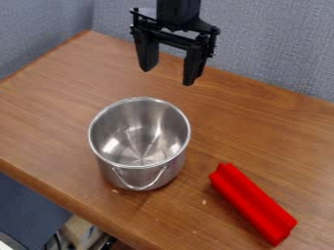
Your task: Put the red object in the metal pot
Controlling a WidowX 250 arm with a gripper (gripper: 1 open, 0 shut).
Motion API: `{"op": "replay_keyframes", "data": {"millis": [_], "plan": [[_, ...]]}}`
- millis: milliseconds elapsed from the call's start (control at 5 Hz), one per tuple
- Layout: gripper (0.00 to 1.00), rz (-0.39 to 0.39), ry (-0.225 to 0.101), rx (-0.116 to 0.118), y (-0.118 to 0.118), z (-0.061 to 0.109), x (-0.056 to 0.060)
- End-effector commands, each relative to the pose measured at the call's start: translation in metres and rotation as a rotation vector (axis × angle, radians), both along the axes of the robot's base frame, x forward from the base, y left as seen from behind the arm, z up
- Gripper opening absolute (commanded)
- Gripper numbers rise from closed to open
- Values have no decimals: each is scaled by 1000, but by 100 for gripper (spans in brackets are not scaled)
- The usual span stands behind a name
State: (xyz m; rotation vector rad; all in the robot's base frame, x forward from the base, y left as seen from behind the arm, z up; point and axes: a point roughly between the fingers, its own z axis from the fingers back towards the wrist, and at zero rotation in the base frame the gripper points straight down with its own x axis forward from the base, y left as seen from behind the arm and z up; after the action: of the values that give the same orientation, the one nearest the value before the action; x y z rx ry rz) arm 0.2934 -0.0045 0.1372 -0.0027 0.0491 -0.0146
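Observation:
The red object (253, 202) is a bright red bar lying flat near the table's front right edge, angled toward the lower right. The metal pot (140, 141) stands upright left of it, shiny and empty inside, with a thin wire handle hanging on its near side. My gripper (171, 66) hovers above the table behind the pot, pointing down, its two black fingers (147, 55) spread apart with nothing between them. It is well away from the red object.
The wooden table (65, 88) has its front edge running diagonally from left to lower right, close to the red bar. A blue-grey wall (274, 39) stands behind the table.

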Motion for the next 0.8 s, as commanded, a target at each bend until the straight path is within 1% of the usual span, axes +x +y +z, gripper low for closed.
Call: {"op": "replay_keyframes", "data": {"millis": [0,200,400,600], "plan": [[100,-28,15,-1,1,-4,-3],[100,-57,28,-2,0,-8,-6],[100,34,19,-1,-2,-17,-16],[100,139,-31,-13,-18,-25,-29]]}}
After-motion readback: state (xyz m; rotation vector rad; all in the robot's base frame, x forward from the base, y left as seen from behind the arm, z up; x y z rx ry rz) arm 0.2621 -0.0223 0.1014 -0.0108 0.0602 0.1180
